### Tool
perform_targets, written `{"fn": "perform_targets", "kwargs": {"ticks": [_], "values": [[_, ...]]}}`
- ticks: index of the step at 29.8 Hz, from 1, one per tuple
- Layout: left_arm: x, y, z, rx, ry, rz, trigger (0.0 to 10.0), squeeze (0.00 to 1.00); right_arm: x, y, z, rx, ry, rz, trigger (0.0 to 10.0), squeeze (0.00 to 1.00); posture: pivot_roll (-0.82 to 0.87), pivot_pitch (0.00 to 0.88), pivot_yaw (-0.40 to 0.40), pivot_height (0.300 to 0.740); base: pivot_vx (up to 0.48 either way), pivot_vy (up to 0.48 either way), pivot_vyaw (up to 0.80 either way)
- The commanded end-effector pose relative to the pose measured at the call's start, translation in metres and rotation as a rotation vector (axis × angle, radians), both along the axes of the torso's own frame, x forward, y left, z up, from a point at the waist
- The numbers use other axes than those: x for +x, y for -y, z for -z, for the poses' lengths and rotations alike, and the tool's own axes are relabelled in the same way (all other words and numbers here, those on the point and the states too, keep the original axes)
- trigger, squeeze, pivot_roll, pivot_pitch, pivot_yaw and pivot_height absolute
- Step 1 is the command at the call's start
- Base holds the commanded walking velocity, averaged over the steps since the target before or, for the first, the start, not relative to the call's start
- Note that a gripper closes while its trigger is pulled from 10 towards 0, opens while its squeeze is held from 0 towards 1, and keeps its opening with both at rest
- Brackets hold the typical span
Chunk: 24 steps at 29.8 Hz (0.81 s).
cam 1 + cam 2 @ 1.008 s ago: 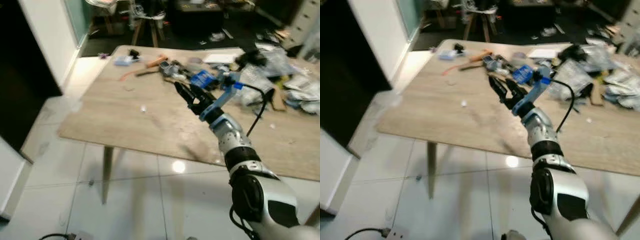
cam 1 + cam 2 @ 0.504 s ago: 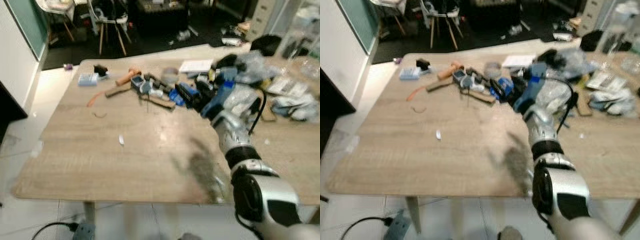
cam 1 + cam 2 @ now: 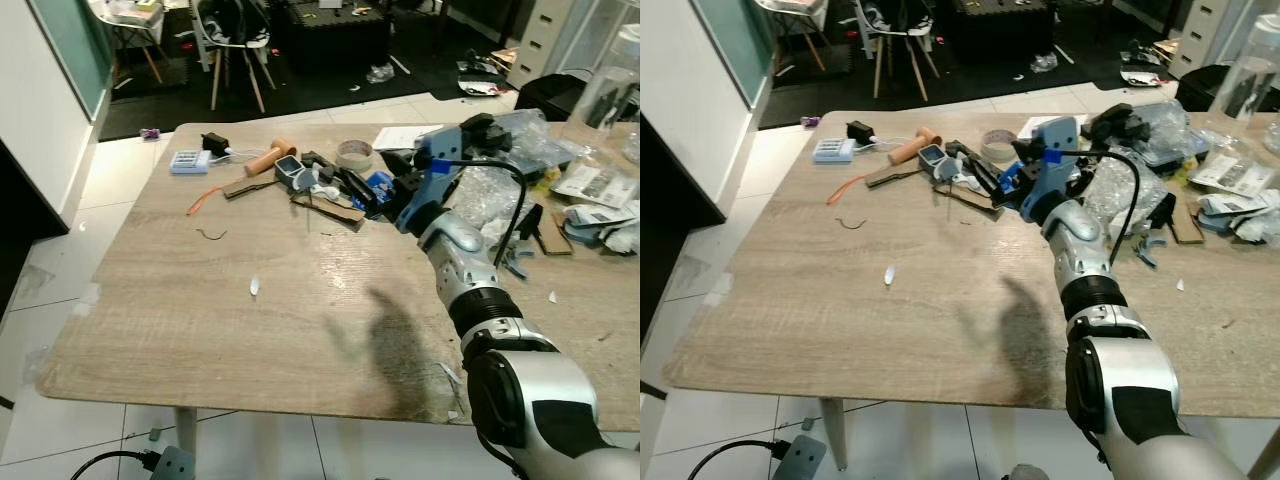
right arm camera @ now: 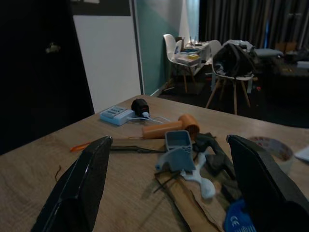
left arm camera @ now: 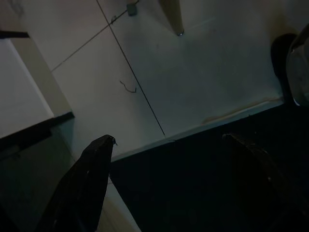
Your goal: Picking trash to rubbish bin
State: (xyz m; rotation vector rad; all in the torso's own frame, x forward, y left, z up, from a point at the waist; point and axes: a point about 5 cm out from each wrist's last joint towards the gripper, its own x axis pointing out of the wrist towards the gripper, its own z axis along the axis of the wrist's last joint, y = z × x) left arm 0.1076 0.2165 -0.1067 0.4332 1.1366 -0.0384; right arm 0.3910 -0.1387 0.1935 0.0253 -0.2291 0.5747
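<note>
Right claw (image 4: pixel 169 193) held out over the far middle of the wooden counter (image 3: pixel 200 310), fingers spread wide, nothing between them. Aimed at the clutter pile: grey-blue plastic piece (image 4: pixel 177 147) and a white scrap (image 4: pixel 200 180) lying on a strip of torn cardboard (image 3: pixel 328 204), all touching or overlapping. Just beyond them, an orange-handled tool (image 4: pixel 171 127), roll of tape (image 3: pixel 353 153), black adapter with white cable (image 3: pixel 213 142), small pale-blue keypad-like device (image 3: pixel 188 161). Blue packet (image 3: pixel 379 182) just beside the claw.

Other likely trash: small white scrap (image 3: pixel 254 286) alone on open counter, well apart from the pile; thin bent wire (image 3: pixel 210 234) and orange strip (image 3: pixel 201 197) nearer the left edge. Crumpled clear plastic bags (image 3: pixel 480 190) heaped to the right of the arm. Rubbish bin not located in these views.

Left claw (image 5: pixel 169 188) hanging idle over tiled floor (image 5: pixel 193 72), fingers apart, empty.

Stage judged: approach, no piece grasped yet.

Risks:
- Trash and tools interleaved; closing on the pile could catch the tool or the cable instead of a scrap, or drag neighbours along.
- Cardboard lies flat; fingers may slide over it without purchase.
- Wrist cable (image 3: pixel 505 215) loops close to the plastic bags; a sweep of the arm could snag them and pull them off the counter.
- Bin position unknown, so carry path unplanned.
</note>
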Motion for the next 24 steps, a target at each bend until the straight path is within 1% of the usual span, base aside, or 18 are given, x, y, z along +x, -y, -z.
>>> {"fn": "perform_targets", "kwargs": {"ticks": [1, 4, 10, 12, 13, 14, 15, 17, 18, 19, 21, 22, 24], "values": [[-0.005, -0.004, 0.001, 0.018, -0.015, -0.008, 10.0, 0.0, 0.003, 0.002, -0.006, -0.036, 0.022, 0.038, 10.0, 0.0, -0.03, 0.017, 0.059, 0.74, 0.0, 0.0, 0.0], [-0.006, -0.007, 0.0, 0.024, -0.015, -0.011, 10.0, 0.0, 0.007, 0.005, -0.012, -0.057, 0.035, 0.108, 10.0, 0.0, -0.03, 0.025, 0.061, 0.74, 0.0, 0.0, 0.0], [-0.007, -0.008, 0.0, 0.031, -0.014, -0.012, 10.0, 0.0, 0.008, 0.002, -0.014, -0.063, 0.038, 0.126, 10.0, 0.0, -0.02, 0.037, 0.064, 0.74, 0.0, 0.0, 0.0], [-0.012, -0.011, 0.001, 0.039, -0.017, -0.015, 10.0, 0.0, 0.01, -0.003, -0.013, -0.105, 0.033, 0.14, 10.0, 0.0, 0.0, 0.066, 0.072, 0.74, 0.0, 0.0, 0.0], [-0.012, -0.011, 0.001, 0.039, -0.017, -0.015, 10.0, 0.0, 0.01, -0.003, -0.013, -0.105, 0.033, 0.14, 10.0, 0.0, 0.0, 0.066, 0.072, 0.74, 0.0, 0.0, 0.0], [-0.015, -0.013, 0.001, 0.043, -0.019, -0.017, 10.0, 0.0, 0.01, -0.005, -0.012, -0.119, 0.03, 0.146, 10.0, 0.0, 0.0, 0.072, 0.073, 0.74, 0.0, 0.0, 0.0], [-0.021, -0.017, 0.001, 0.054, -0.023, -0.023, 10.0, 0.0, 0.011, -0.006, -0.011, -0.144, 0.026, 0.155, 10.0, 0.0, 0.03, 0.104, 0.078, 0.74, 0.0, 0.0, 0.0], [-0.021, -0.017, 0.001, 0.054, -0.023, -0.023, 10.0, 0.0, 0.011, -0.006, -0.011, -0.144, 0.026, 0.155, 10.0, 0.0, 0.03, 0.104, 0.078, 0.74, 0.0, 0.0, 0.0], [-0.025, -0.02, 0.001, 0.062, -0.025, -0.028, 10.0, 0.0, 0.011, -0.007, -0.01, -0.162, 0.022, 0.163, 10.0, 0.0, 0.03, 0.107, 0.079, 0.74, 0.0, 0.0, 0.0], [-0.025, -0.02, 0.001, 0.062, -0.025, -0.028, 10.0, 0.0, 0.011, -0.007, -0.01, -0.162, 0.022, 0.163, 10.0, 0.0, 0.03, 0.107, 0.079, 0.74, 0.0, 0.0, 0.0], [-0.037, -0.028, 0.001, 0.078, -0.04, -0.038, 10.0, 0.0, 0.014, 0.003, -0.004, -0.235, -0.016, 0.264, 10.0, 0.0, 0.05, 0.139, 0.102, 0.74, 0.0, 0.0, 0.0], [-0.037, -0.028, 0.001, 0.078, -0.04, -0.038, 10.0, 0.0, 0.014, 0.003, -0.004, -0.235, -0.016, 0.264, 10.0, 0.0, 0.05, 0.139, 0.102, 0.74, 0.0, 0.0, 0.0], [-0.044, -0.033, 0.0, 0.09, -0.054, -0.03, 10.0, 0.0, 0.014, 0.015, 0.002, -0.29, -0.046, 0.352, 10.0, 0.0, 0.05, 0.159, 0.119, 0.74, 0.0, 0.0, 0.0]]}}
